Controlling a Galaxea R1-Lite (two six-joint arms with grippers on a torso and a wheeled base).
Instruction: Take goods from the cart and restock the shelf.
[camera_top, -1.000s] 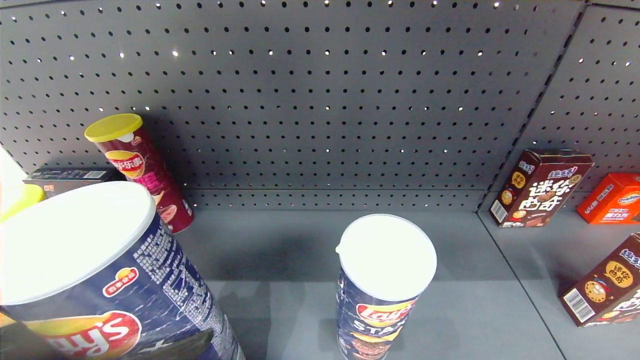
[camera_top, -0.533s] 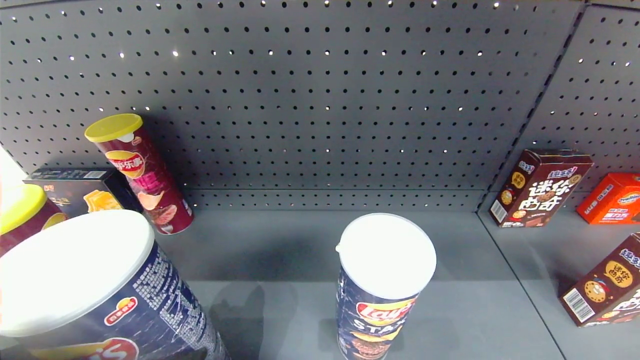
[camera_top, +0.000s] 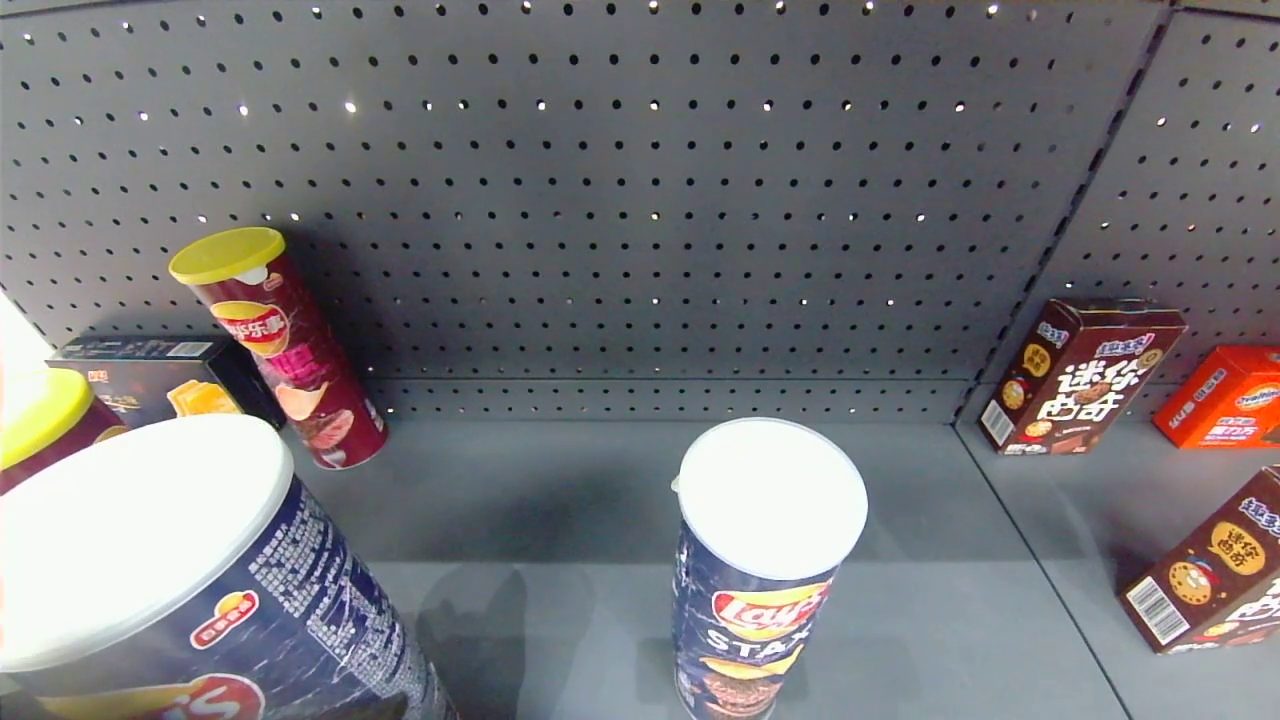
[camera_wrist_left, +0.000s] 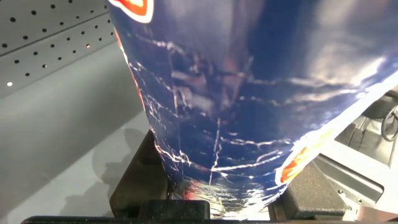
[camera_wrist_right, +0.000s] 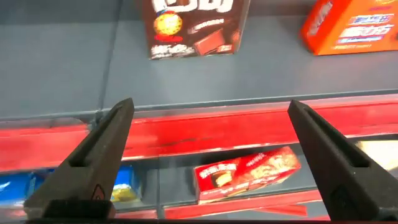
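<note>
A grey shop shelf with a pegboard back is seen from above. At about 8 o'clock in the head view is a large blue chip can with a white lid. The left claw is clamped on its lower body, with a dark pad pressing on each side. Over the last second this can sinks lower and slides toward 8 o'clock. The black box behind it at 9 o'clock, mostly covered a second ago, now shows its front. In the last half second the can barely shifts, which suggests the arm is settling it at the shelf's left front. It is not yet released, and whether its base touches the shelf cannot be told. A second blue can stands at 6 o'clock, well apart from the held one, and its lid sits slightly nearer the back wall than before. A maroon can with a yellow lid stands by the wall at 10 o'clock. The right claw hangs empty with its fingers spread wide, facing a red shelf edge.
</note>
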